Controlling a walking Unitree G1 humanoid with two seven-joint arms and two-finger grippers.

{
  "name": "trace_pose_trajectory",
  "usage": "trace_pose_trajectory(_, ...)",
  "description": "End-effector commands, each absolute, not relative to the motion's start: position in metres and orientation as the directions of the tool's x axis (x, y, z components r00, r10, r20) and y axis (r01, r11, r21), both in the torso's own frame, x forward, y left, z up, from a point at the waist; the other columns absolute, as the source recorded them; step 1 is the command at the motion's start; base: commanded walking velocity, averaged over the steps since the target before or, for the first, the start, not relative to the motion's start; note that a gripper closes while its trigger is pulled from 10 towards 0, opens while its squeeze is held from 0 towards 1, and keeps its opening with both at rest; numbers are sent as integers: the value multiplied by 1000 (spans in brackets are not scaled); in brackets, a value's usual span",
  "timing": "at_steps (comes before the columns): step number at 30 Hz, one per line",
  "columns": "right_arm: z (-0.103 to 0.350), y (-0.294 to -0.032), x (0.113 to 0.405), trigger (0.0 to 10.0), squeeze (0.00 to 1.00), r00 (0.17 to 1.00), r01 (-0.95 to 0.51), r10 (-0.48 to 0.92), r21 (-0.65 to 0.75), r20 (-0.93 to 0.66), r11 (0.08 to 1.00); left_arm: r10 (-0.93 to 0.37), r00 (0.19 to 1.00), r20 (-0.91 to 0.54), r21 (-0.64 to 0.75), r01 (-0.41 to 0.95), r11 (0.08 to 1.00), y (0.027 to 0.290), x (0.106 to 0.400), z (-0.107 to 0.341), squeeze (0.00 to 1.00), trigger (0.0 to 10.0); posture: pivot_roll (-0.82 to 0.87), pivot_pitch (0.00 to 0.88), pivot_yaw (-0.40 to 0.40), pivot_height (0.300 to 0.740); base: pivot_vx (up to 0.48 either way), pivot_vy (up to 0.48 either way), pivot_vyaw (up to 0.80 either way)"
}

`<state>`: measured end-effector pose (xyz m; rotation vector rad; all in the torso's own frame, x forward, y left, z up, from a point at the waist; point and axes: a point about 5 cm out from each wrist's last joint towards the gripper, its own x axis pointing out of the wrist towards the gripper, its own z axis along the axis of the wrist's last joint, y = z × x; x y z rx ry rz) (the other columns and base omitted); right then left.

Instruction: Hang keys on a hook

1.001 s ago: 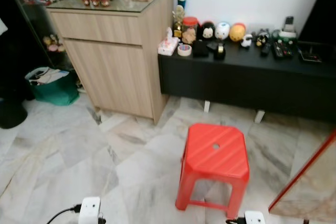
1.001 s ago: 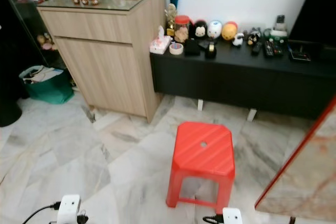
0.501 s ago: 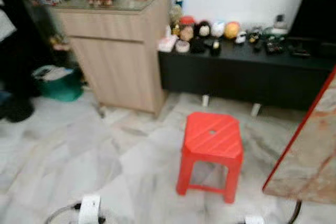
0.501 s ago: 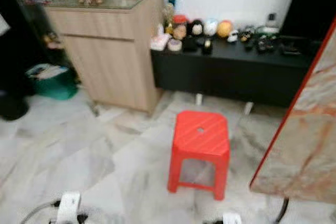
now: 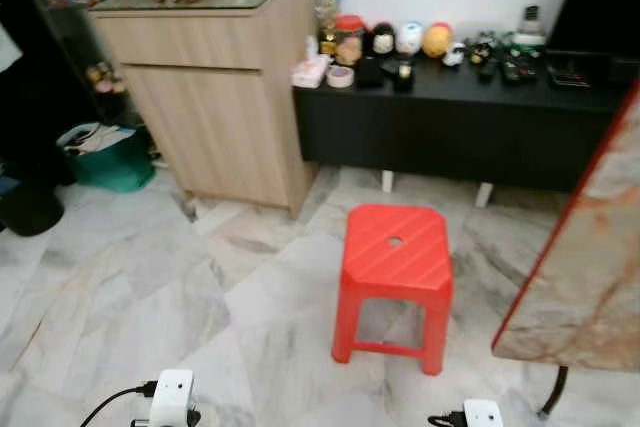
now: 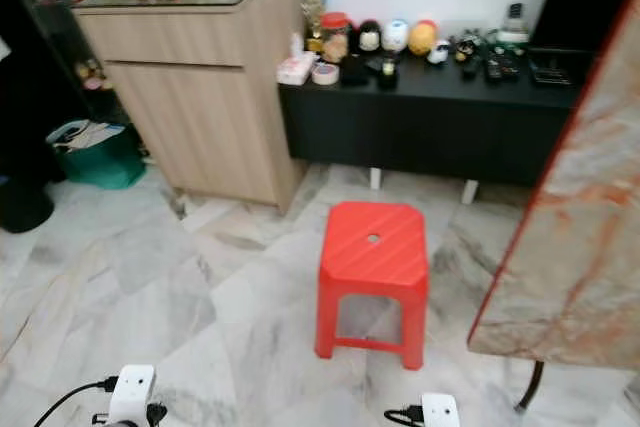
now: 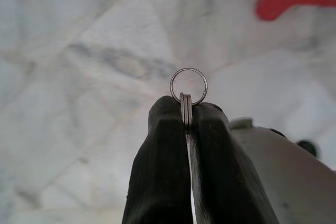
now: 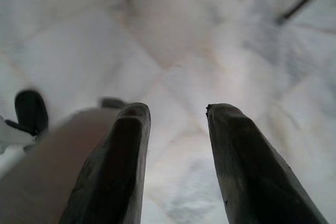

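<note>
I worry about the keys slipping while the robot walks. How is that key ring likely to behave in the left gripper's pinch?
The key ring looks thin, smooth metal, so probably stiff, light and somewhat slippery. The left gripper pinches only its lower edge between shut black fingers, so it may pivot or slide if jolted. Any keys are hidden between the fingers.

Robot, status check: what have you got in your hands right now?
Left hand shut on key ring. Right hand open, empty. Red stool ahead on floor.

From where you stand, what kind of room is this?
Probably a living room in a home: a low black console with toys and remotes on it, a wooden cabinet, a red stool on a marble floor.
</note>
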<state>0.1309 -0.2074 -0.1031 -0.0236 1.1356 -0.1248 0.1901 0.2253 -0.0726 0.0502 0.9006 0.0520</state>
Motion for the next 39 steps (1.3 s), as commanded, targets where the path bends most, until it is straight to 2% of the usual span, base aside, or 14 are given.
trace_pose_trajectory(1, -101, -202, 139, 10000, 0, 435, 84, -94, -63, -896, 994, 75, 601, -795, 70, -32, 997, 231, 184, -75, 0, 10000, -30, 0, 45, 708, 0, -424, 0)
trace_pose_trajectory(39, -103, -199, 136, 10000, 0, 422, 59, -83, -64, -903, 996, 51, 587, -808, 78, 20, 997, 232, 181, -76, 0, 10000, -51, 0, 64, 708, 0, -447, 0)
